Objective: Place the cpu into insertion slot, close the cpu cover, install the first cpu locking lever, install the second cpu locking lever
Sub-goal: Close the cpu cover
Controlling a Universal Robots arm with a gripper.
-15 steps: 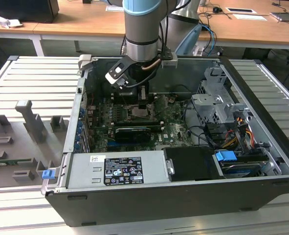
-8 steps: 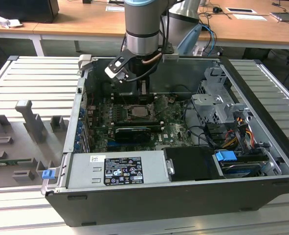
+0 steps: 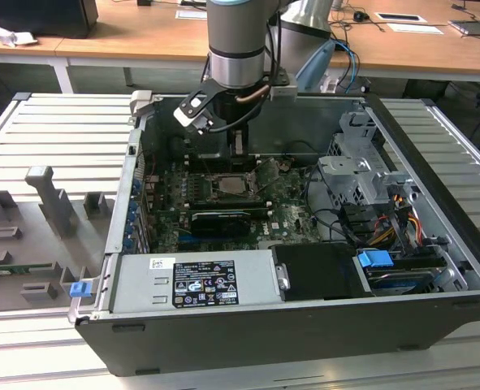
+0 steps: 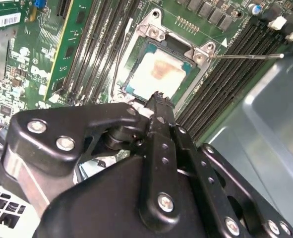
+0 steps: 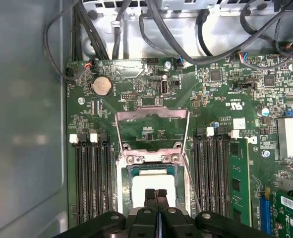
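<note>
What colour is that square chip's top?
The square chip is pale silver with a brownish smudge, clearest in the second wrist view.

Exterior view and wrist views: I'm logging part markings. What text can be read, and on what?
Black label on the power supply: print too small to read.
White sticker on the motherboard: too small to read.
Motherboard silkscreen: too small to read.
Nothing can be quoted.

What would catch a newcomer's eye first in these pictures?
The robot arm reaches down into the open computer case in the exterior view. In the first wrist view, its shut gripper is right over the cpu in the insertion slot, with the cpu cover hinged open.
</note>
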